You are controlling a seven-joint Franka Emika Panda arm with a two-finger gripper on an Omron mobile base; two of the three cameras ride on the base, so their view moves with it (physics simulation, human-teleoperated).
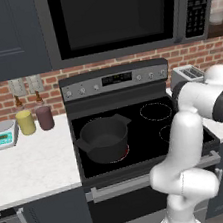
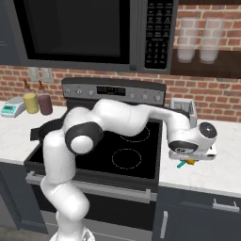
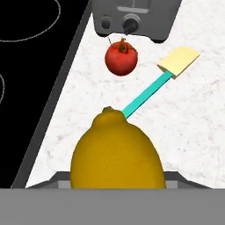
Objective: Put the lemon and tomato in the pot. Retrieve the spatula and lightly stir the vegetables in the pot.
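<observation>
Two task items lie on the white counter [image 3: 193,132] right of the stove, under the hand, and a third is held above it: the lemon [image 3: 116,154] is closest, up between the jaws and so near the hand camera that it hides the finger tips, the spatula [image 3: 156,85] runs out from behind it with its tan blade at the far end, and the tomato [image 3: 121,58] rests beyond both, just short of the toaster [image 3: 134,17]. The jaws are pinching the lemon; the gripper [image 2: 188,157] is low over the counter in the right base view, with a sliver of teal and yellow showing beneath it. The pot [image 1: 103,137] stands well away from the jaws, on the front left burner across the stove [image 1: 151,127], and looks empty, so none of the task seems done yet. The likely risks are these: the lemon is smooth and tapered, so a grip off its widest part could squeeze it out and send it rolling; and the long carry to the pot gives a weak hold time to fail.
</observation>
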